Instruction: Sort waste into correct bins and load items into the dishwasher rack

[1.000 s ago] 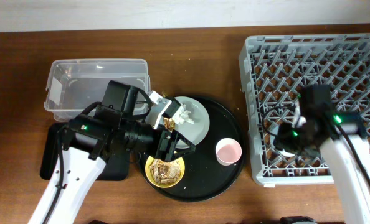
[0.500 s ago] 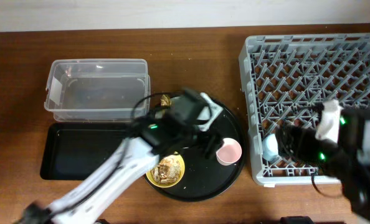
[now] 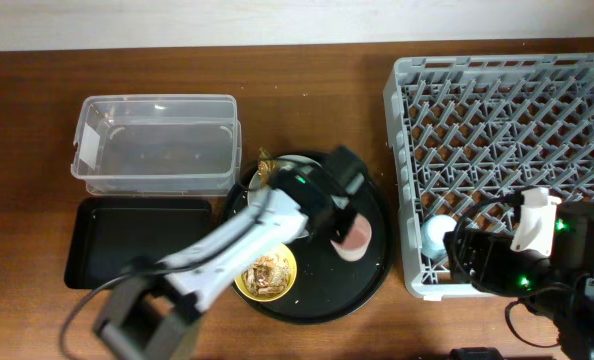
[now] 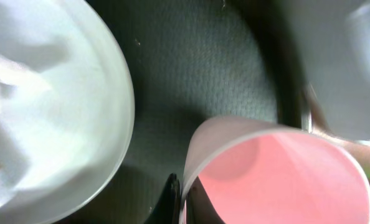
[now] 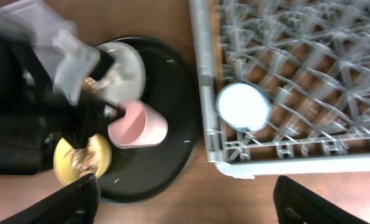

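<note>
My left gripper (image 3: 343, 226) is shut on the wall of the pink cup (image 3: 357, 240), one finger inside and one outside the rim (image 4: 184, 194). The cup (image 4: 278, 177) leans tilted on the round black tray (image 4: 203, 74), beside the pale plate (image 4: 54, 124). The yellow bowl (image 3: 265, 274) holds brownish food scraps. A gold foil wrapper (image 3: 266, 164) shows at the plate's far edge. The blue cup (image 3: 435, 236) sits in the near left corner of the grey dishwasher rack (image 3: 507, 120). My right gripper (image 3: 461, 255) is open and empty just in front of that cup (image 5: 243, 106).
The clear tub (image 3: 157, 145) stands at the back left, and the shallow black tray (image 3: 127, 255) lies in front of it. My left arm crosses over the plate and the round tray. The rack's front edge (image 5: 297, 163) runs close to my right fingers (image 5: 316, 202).
My left arm swung right from the plate to the pink cup and shut on its rim, tipping it. My right gripper let go of the blue cup in the rack and drew back.
</note>
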`<state>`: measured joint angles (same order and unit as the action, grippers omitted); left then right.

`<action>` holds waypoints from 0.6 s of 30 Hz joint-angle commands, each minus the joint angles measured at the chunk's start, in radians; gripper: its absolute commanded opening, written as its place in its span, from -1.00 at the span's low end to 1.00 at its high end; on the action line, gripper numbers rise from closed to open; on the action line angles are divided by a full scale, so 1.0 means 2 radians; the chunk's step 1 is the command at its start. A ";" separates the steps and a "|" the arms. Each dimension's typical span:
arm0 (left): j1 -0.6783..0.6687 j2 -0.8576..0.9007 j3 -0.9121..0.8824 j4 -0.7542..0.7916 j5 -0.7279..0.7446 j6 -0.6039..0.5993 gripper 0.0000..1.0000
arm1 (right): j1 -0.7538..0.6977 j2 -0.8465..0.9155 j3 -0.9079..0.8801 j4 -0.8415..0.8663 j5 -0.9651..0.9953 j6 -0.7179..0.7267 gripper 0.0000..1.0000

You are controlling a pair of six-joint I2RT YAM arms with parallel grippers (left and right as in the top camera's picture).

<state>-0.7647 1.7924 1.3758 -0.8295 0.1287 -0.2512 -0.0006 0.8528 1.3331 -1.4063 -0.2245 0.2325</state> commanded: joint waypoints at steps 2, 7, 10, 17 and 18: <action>0.151 -0.140 0.044 -0.001 0.335 0.045 -0.99 | -0.003 0.001 -0.010 0.010 -0.143 -0.102 0.74; 0.258 -0.148 0.042 -0.001 0.695 0.078 -0.99 | -0.003 0.004 -0.011 0.096 -0.362 -0.153 0.80; 0.254 -0.148 0.042 -0.001 0.716 0.078 -0.99 | -0.003 0.011 -0.011 0.142 -0.443 -0.153 0.81; 0.216 -0.148 0.042 0.005 0.692 0.078 -0.99 | 0.041 0.055 -0.011 0.201 -0.516 -0.152 0.80; 0.215 -0.148 0.042 0.005 0.687 0.078 -0.99 | 0.064 0.063 -0.011 0.209 -0.514 -0.152 0.77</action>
<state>-0.3286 1.4921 1.4643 -0.8246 1.5150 -0.1158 0.0483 0.9520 1.3106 -1.0084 -1.1858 -0.0612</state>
